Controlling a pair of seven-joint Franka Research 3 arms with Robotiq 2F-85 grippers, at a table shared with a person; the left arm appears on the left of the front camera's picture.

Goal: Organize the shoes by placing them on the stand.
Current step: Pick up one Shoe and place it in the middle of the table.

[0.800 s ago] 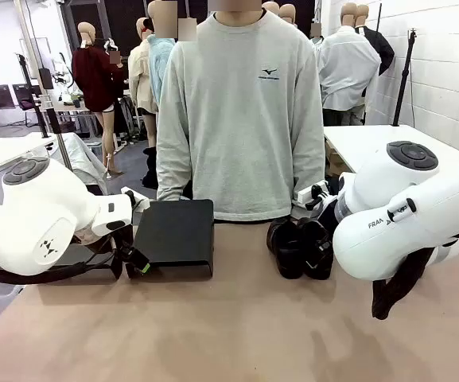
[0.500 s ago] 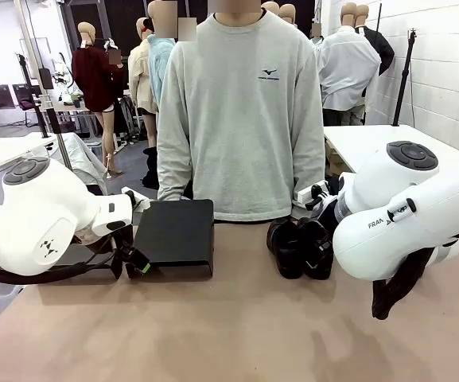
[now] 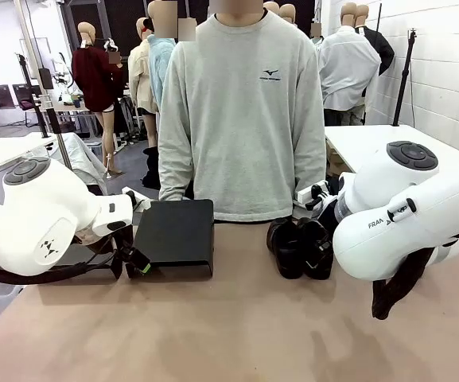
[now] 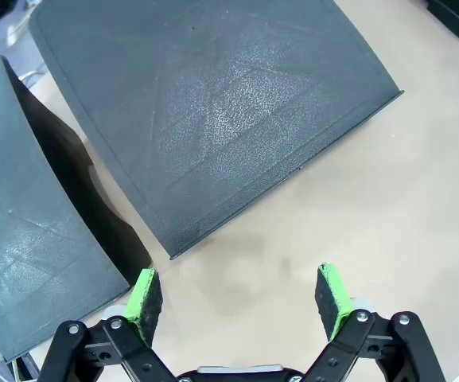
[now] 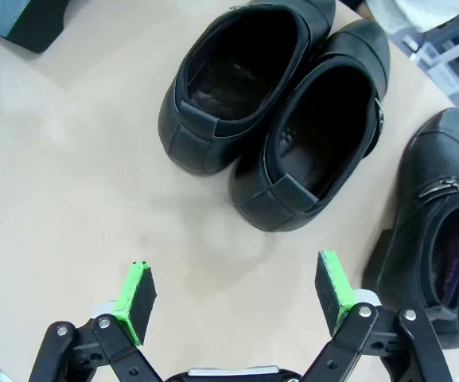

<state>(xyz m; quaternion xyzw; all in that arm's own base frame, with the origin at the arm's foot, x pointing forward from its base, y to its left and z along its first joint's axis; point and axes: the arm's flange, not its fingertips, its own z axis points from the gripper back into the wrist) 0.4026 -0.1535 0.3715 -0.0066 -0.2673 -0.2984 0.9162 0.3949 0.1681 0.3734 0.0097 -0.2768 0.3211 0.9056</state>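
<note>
**Front view.** The shoes (image 3: 301, 248) sit right of centre on the counter (image 3: 229, 334), just in front of the person (image 3: 241, 119). The black stand (image 3: 175, 235) sits left of centre, apart from the shoes, with nothing on top. The left tool (image 3: 132, 263) is low by the stand's near left corner.

**Left wrist view.** The left tool (image 4: 241, 290) is spread wide and holds nothing, with bare counter between the pads. The stand's textured top lies just beyond it. A second black panel (image 4: 30, 263) sits beside the stand.

**Right wrist view.** The right tool (image 5: 233, 298) is also wide and empty, hovering near the heels. Two shoes lie side by side, touching, with their openings up. A third shoe (image 5: 440, 215) sits to one side.

**Handling (judgement).**
- The shoes are probably light.
- The uppers look fairly stiff, smooth and glossy, so the toe would likely slip in the pads.
- The heel collar is the better hold, with one pad inside the opening and one outside.
- The touching pair leaves little room between them, so the outer shoe's free side is easier to reach.
</note>
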